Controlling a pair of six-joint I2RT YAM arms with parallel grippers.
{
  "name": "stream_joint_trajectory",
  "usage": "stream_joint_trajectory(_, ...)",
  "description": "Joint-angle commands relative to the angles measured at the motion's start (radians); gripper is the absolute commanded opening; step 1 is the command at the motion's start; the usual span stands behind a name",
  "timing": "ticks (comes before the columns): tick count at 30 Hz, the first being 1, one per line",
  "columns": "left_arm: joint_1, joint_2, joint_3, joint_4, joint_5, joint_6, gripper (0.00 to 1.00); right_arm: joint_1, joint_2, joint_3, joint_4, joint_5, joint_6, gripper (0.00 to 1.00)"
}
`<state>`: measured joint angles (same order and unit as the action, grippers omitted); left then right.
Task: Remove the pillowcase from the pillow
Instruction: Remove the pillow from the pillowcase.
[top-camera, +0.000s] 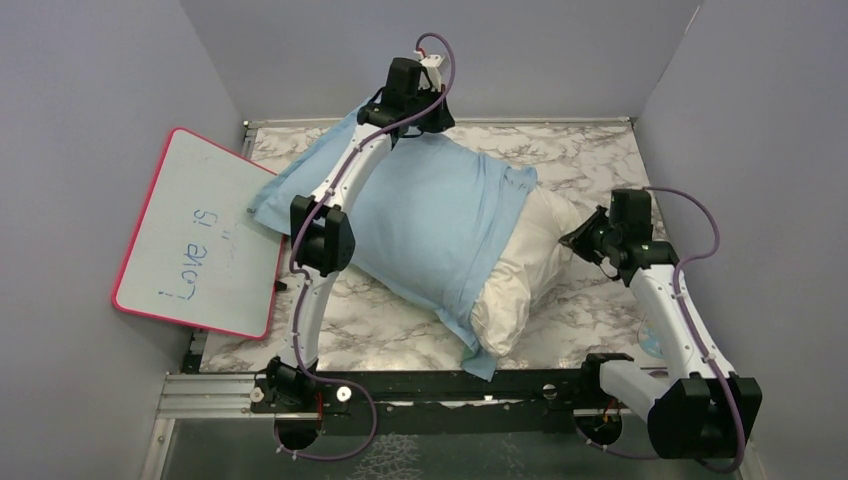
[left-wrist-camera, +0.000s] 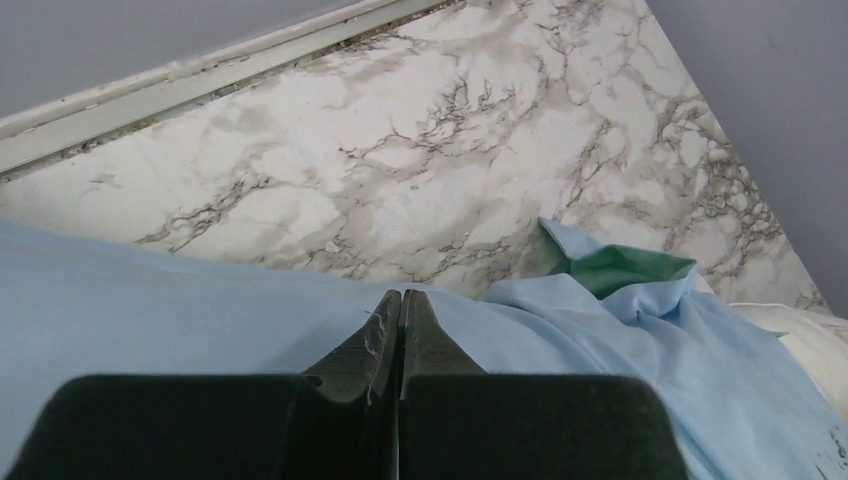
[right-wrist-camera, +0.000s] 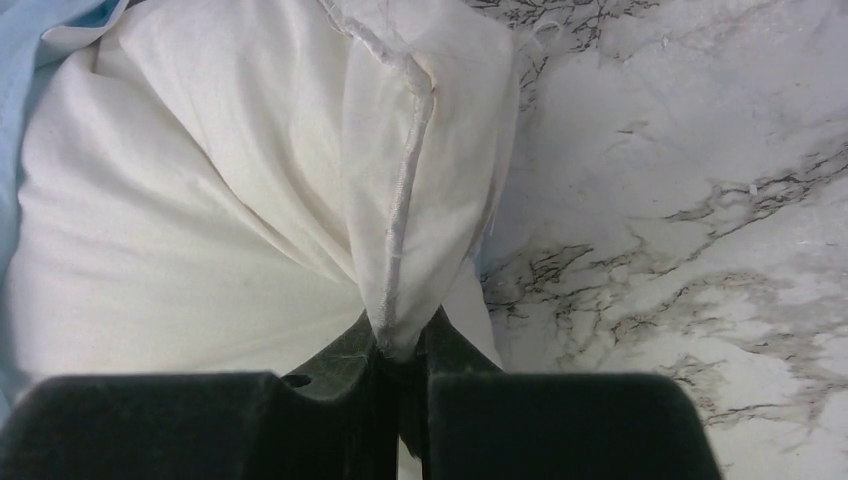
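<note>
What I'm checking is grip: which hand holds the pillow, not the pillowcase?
The right hand, clamped on the white pillow at its seam; the left hand is shut but empty, above the light-blue pillowcase.

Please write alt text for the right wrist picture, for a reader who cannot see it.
The right gripper pinches the seamed edge of the off-white pillow. A strip of light blue pillowcase shows at left, marble table at right.

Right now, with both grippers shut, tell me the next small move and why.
Probably move the left gripper a little toward the right gripper. It seems shut but empty, above the pillowcase near its closed end, the right one pinches a seam of the pillow, and most of it is sleeved.
</note>
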<state>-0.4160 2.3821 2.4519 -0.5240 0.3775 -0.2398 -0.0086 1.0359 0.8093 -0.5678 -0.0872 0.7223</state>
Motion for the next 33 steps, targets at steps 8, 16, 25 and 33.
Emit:
stream_joint_trajectory(8, -0.068, -0.288, -0.233, 0.02, 0.06, 0.074, 0.58, -0.011, 0.137, 0.168, -0.091, -0.036, -0.127, 0.22)
stream_joint_trajectory(16, -0.113, -0.674, -0.696, 0.107, -0.045, 0.09, 0.75, -0.011, 0.018, 0.142, -0.203, -0.104, -0.124, 0.85)
stream_joint_trajectory(25, -0.121, -1.07, -1.211, 0.215, -0.018, -0.027, 0.82, -0.01, -0.409, -0.109, -0.188, -0.517, -0.024, 1.0)
stream_joint_trajectory(33, -0.152, -1.296, -1.537, 0.235, 0.071, -0.153, 0.83, -0.01, -0.515, -0.275, -0.172, -0.836, -0.056, 1.0)
